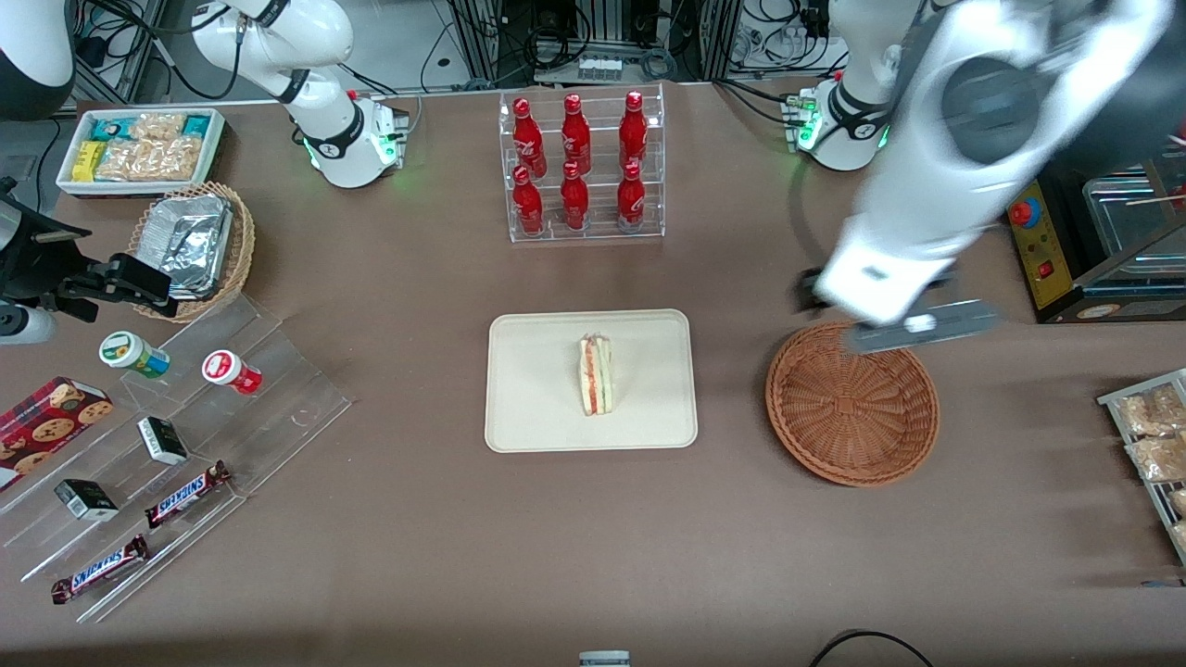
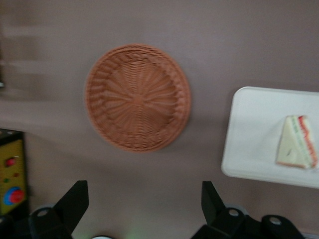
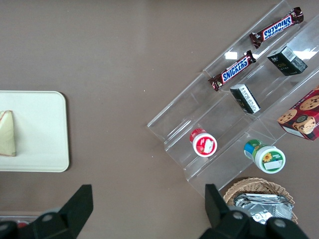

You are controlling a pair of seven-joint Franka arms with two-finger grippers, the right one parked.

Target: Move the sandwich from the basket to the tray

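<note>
Sandwich on the tray, claw high over the basket's edge

Sandwich [image 1: 597,375] lies on the cream tray [image 1: 528,408], close to the tray's middle, with its striped red-orange and green edge showing from above. The tray sits flat on the brown surface [image 1: 417,556], nearer to the front camera than the clear rack of red bottles [image 1: 582,167].

The round reddish-brown basket [image 1: 852,417] stands just beside the tray, toward the working arm's end of the surface, and nothing lies in it. Tray and basket are apart, with a strip of bare surface between them.

The claw [image 2: 144,201] hangs well above the surface, over the basket's rim on the side farther from the front camera. In the left wrist view its two dark fingers [image 2: 75,201] are spread wide with nothing between them, and the basket and the tray with the sandwich both show far below. In the front view the left arm is blurred and covers part of the basket's rim.

Toward the parked arm's end of the surface stands a stepped clear display [image 1: 232,408] with two small round tubs, small dark boxes and two chocolate bars [image 1: 185,496]. A box of cookies [image 1: 46,426] lies beside it. Farther from the front camera are a lighter basket with foil containers [image 1: 190,245] and a white box of snack packets [image 1: 139,148].
</note>
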